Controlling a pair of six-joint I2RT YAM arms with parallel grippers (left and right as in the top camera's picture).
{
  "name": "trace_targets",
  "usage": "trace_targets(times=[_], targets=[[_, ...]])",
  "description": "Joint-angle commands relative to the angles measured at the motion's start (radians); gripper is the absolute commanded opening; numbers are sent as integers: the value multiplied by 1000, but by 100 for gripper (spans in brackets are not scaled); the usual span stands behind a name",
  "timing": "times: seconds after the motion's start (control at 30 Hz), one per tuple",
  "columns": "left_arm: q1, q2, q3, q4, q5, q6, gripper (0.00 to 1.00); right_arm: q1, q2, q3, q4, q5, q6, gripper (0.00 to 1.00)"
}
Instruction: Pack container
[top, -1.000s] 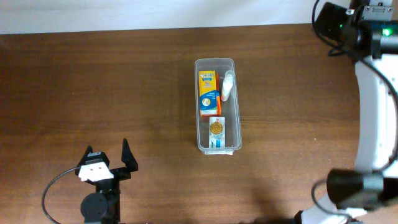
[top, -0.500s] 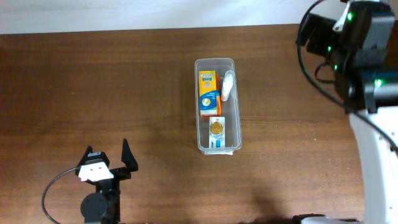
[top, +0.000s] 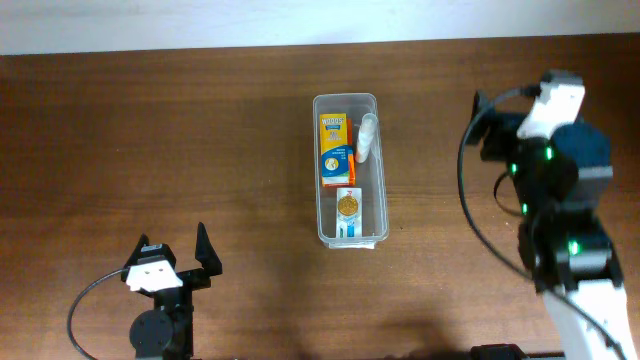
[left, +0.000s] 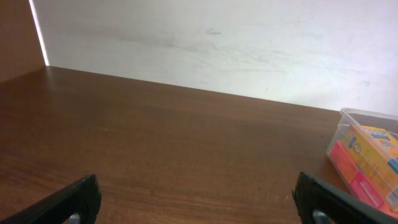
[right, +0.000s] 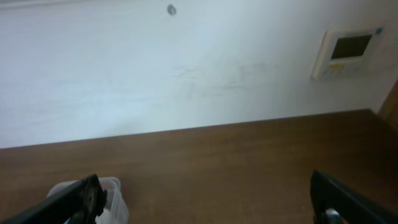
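**Container mid-worktop, both grippers standing clear**

The container is sitting in the middle of the wooden worktop, its long side running from the far edge toward the near edge. Inside, an orange-and-yellow box is lying at the far end with a white tube just beside it. A small box with a gold disc is occupying the near end.

The left gripper is resting by the near edge, toward the left corner, well apart from the container. Its fingers are spreading wide and holding nothing.

The right arm is standing along the right edge. The right gripper is also gaping wide and empty, facing the white wall. A wall control panel is showing above the far edge. Nothing is lying between either gripper and the container.
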Motion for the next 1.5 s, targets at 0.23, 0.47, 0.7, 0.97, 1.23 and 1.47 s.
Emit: trace_targets(times=[0.23,0.47,0.7,0.97,1.23,1.47], targets=[[3,-7,-3,-1,-11,16,99,1,-389,-293,98,-60,-29,98],[3,-7,-3,-1,-11,16,99,1,-673,-507,118,-59,-30,98],[3,-7,-3,-1,-10,16,99,1,-838,-665,169,-60,-30,98],[3,-7,-3,-1,-11,16,99,1,-978,-776,200,-86,-49,98],[3,-7,-3,-1,-11,16,99,1,-1014,-824,217,-150,-197,98],[3,-7,-3,-1,-11,16,99,1,-1014,-867,224,-145,-212,98]])
